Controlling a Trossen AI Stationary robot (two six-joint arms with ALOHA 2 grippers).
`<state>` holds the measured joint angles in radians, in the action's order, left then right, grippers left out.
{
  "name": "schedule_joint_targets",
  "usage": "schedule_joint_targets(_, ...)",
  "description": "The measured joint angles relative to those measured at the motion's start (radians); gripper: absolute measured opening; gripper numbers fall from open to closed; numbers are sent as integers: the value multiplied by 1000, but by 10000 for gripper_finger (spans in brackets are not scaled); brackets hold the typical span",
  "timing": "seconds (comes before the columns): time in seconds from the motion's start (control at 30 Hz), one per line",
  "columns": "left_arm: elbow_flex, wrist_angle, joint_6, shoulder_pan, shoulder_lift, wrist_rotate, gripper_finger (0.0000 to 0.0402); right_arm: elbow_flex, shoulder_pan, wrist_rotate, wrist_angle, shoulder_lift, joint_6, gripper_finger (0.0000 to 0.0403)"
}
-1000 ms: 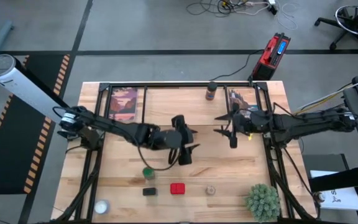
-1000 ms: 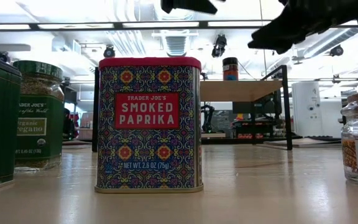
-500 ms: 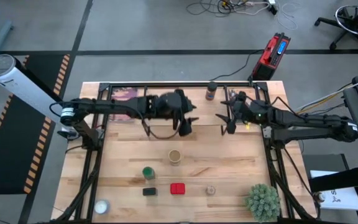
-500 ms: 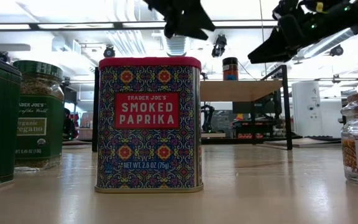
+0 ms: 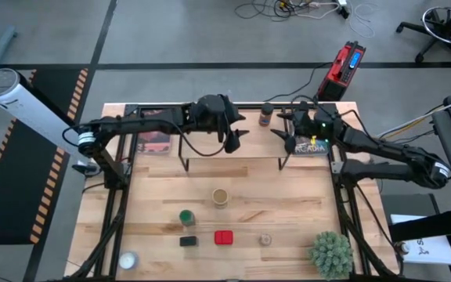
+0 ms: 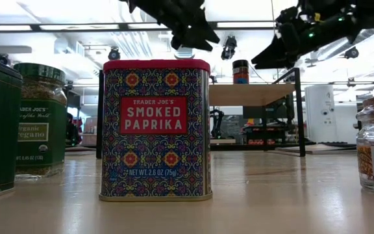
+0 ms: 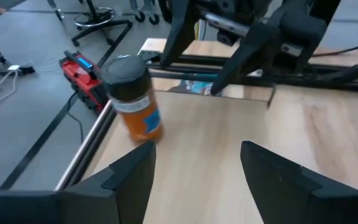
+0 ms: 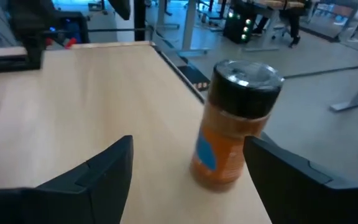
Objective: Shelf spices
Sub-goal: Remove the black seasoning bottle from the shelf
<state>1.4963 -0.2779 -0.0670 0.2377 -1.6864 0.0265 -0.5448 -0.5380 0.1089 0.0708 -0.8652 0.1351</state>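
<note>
Shelf (image 5: 210, 150) stands at the far side of the counter (image 5: 304, 211). Brown bottle (image 5: 266, 115) stands upright on the shelf's right part.

Left gripper (image 5: 232, 138) hangs above the shelf, just left of the bottle, jaws apart and empty. Right gripper (image 5: 288, 133) hangs just right of the bottle, jaws wide apart and empty, clear of the bottle.

Remaining spices sit on the counter, nearer than the shelf: tan jar (image 5: 221, 196), green-lidded jar (image 5: 185, 216), black box (image 5: 188, 241), red tin (image 5: 224, 237), clear jar (image 5: 265, 239). All upright, well apart from both grippers.
</note>
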Motion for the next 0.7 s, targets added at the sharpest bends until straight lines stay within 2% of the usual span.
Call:
schedule_joint_targets(0.2,-3,-8,-13,53,-1,-15,236,-61,-39,-5,-10,-65,15,294)
schedule_joint_targets(0.53,-63,19,-42,122,-3,-50,241,-71,-82,6,-8,-130,35,296)
schedule_joint_targets(0.7,-64,49,-44,142,-2,-73,242,-71,-113,49,43,-171,25,299)
